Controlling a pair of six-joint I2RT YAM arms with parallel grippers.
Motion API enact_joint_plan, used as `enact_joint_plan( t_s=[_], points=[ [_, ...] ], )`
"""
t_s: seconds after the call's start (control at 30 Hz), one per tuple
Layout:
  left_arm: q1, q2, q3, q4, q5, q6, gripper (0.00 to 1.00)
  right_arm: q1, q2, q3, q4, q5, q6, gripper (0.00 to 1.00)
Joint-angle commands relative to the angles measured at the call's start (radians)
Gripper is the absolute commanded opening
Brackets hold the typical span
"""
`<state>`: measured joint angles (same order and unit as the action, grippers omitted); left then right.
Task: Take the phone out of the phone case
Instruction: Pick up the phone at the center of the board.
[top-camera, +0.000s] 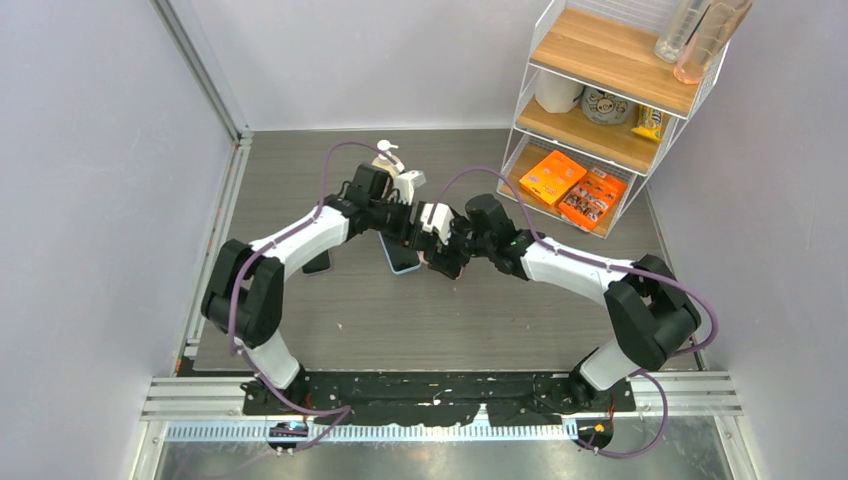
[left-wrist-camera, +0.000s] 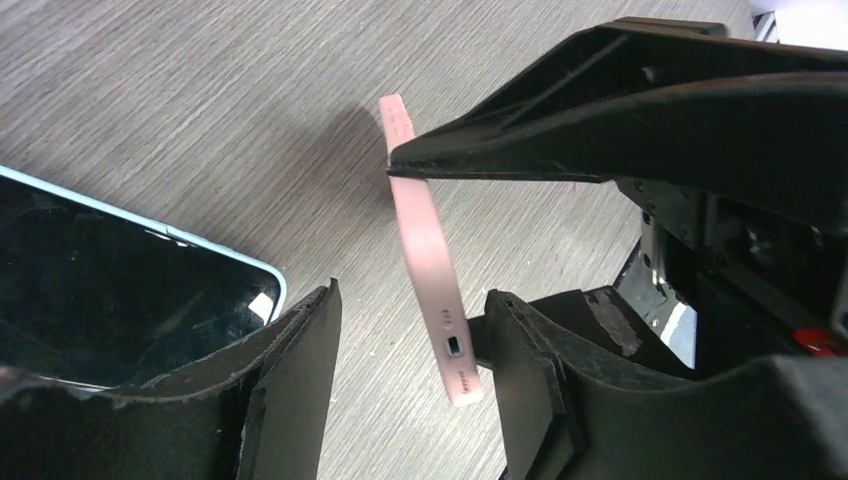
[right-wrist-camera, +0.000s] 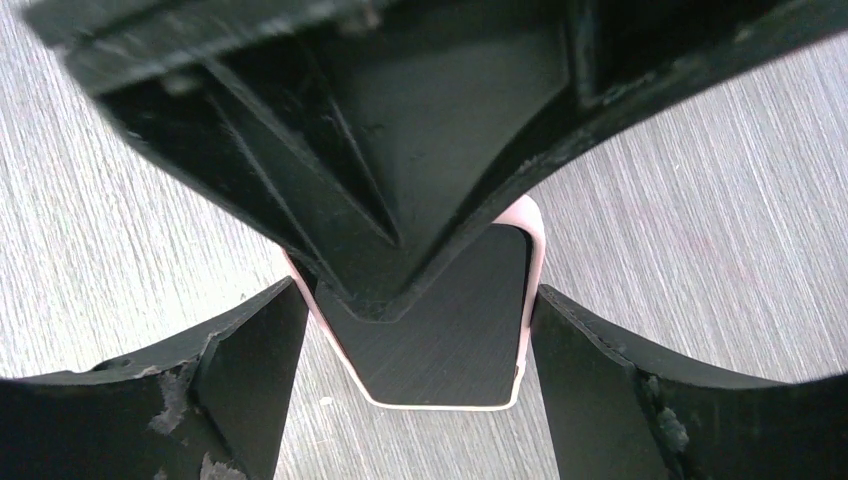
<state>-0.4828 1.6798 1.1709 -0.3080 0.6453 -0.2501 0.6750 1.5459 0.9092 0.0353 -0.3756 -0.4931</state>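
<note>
The phone (right-wrist-camera: 450, 345) has a black screen and sits inside a pink case (left-wrist-camera: 428, 250). It is held off the table, edge-on in the left wrist view, with its charging port showing. My right gripper (right-wrist-camera: 420, 385) is shut on the case's two sides; its fingers (left-wrist-camera: 600, 130) also show in the left wrist view. My left gripper (left-wrist-camera: 410, 385) is open with the phone's end between its jaws, close to the right finger (left-wrist-camera: 545, 400). One left finger (right-wrist-camera: 380, 150) lies over the screen. In the top view both grippers (top-camera: 437, 232) meet at the table's centre.
A second phone in a light blue case (left-wrist-camera: 120, 290) lies flat just left of my left gripper, also seen in the top view (top-camera: 402, 258). A dark phone (top-camera: 318, 263) lies under the left arm. A pump bottle (top-camera: 393, 165) stands behind. A wire shelf (top-camera: 600, 110) fills the back right.
</note>
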Motion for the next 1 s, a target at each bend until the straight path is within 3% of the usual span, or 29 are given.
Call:
enact_joint_plan(
  t_s=[0.0,0.2,0.33,0.5,0.63,0.77,0.8,0.87,0.97],
  points=[
    [-0.006,0.035,0.054,0.003,0.019,0.007,0.59,0.006,-0.071,0.007,0.093,-0.002,0.019,0.05],
    [-0.01,0.08,0.071,0.022,0.065,-0.016,0.35,0.006,-0.075,0.008,0.099,0.006,0.039,0.05],
    [-0.01,0.085,0.079,0.01,0.103,-0.004,0.03,0.006,-0.094,0.003,0.091,0.014,0.042,0.05],
    [-0.01,0.044,0.076,-0.009,0.115,0.043,0.0,0.005,-0.129,-0.007,0.073,0.038,0.042,0.07],
    [-0.008,-0.013,0.077,-0.028,0.117,0.095,0.0,0.001,-0.162,-0.009,0.039,0.052,0.037,0.23],
    [-0.005,-0.072,0.07,-0.059,0.12,0.153,0.0,-0.004,-0.213,-0.02,0.003,0.059,0.034,0.52],
    [-0.004,-0.083,0.069,-0.064,0.122,0.168,0.0,-0.005,-0.22,-0.023,-0.004,0.062,0.031,0.64],
    [0.003,-0.104,0.068,-0.079,0.138,0.194,0.0,-0.011,-0.251,-0.027,-0.025,0.065,0.027,0.75],
    [0.021,-0.137,0.067,-0.104,0.181,0.233,0.0,-0.038,-0.315,-0.03,-0.092,0.05,0.026,0.8]
  ],
)
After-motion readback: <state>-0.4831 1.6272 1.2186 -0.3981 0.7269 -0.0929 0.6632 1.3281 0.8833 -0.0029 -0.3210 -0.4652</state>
